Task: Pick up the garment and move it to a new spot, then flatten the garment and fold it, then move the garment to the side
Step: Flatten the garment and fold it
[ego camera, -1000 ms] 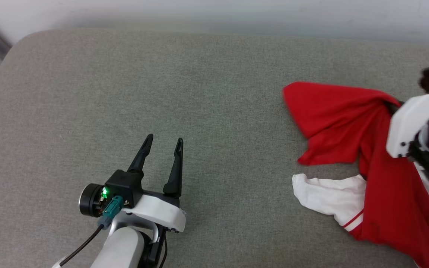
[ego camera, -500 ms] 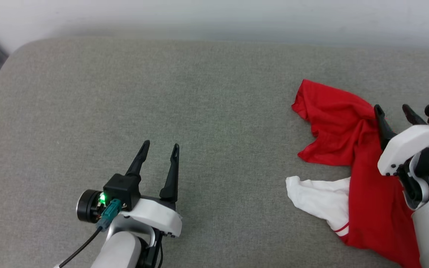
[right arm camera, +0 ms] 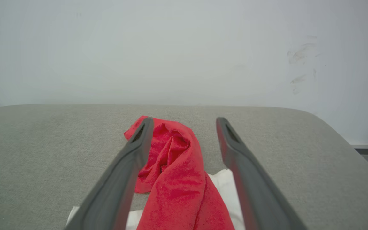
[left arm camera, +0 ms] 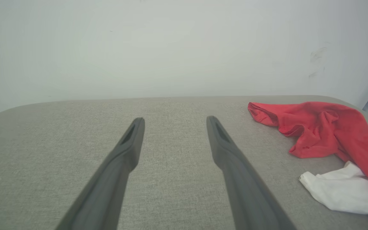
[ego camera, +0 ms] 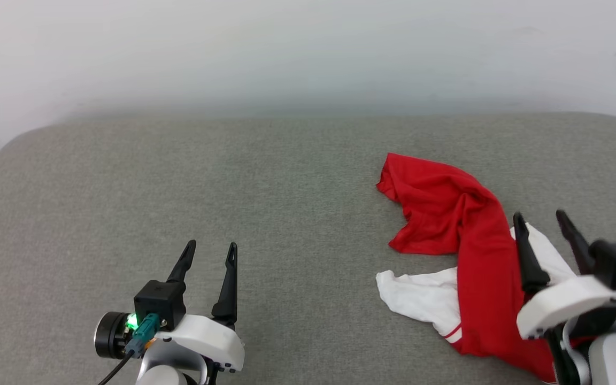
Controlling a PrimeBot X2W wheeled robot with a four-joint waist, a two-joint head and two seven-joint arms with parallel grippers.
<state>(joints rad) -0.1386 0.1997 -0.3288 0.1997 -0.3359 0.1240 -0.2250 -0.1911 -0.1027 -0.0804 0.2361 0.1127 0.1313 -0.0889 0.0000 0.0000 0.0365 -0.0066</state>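
We find the garment (ego camera: 447,214) crumpled at the right of the head frame on the grey padded surface (ego camera: 179,176), its red body bunched over a white sleeve and its lower end hidden behind the right gripper (ego camera: 538,215) and cut off at the bottom edge. That gripper hangs at lower right with its fingers apart over the cloth, and they do not touch it. The left gripper (ego camera: 212,245) sits at lower left, well apart from the garment, its fingers apart and pointing up the frame.

Table (ego camera: 308,176): wall (ego camera: 308,53) behind its far edge. Garment (ego camera: 474,235): bunched on the table's right half, reaching from near the far edge toward the near edge. Right gripper (ego camera: 539,215) — above the garment's near right part, fingers toward the wall. Left gripper (ego camera: 212,246) — near left, well apart from the garment.
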